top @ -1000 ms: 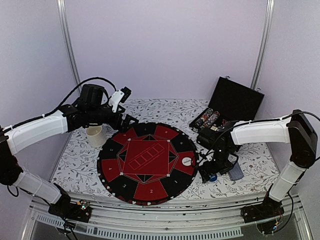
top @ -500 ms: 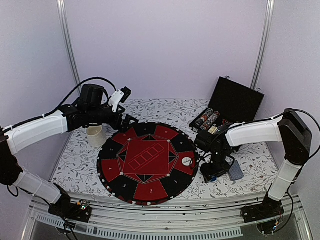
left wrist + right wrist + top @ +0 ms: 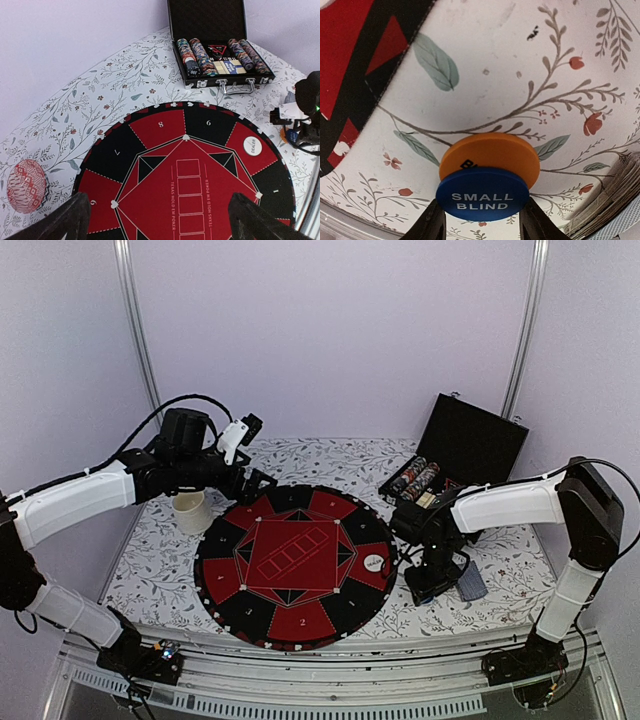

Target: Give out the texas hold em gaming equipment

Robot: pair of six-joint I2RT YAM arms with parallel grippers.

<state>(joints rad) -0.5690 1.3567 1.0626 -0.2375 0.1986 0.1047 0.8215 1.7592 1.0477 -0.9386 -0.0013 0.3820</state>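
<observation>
Cards (image 3: pixel 606 200) just beside orange disc (image 3: pixel 492 150), blue disc (image 3: pixel 482 195) atop it.

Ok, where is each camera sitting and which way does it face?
Top external: above and behind the bases, looking down on the round poker mat; left arm and right arm show.
Left wrist: high over the mat's far-left edge, facing the open chip case; its spread fingers show at the bottom corners.
Right wrist: low beside the mat, facing down at the blue SMALL BLIND disc gripped between its fingers.
Shared: top external and left wrist both show mat, case, white dealer disc.
</observation>
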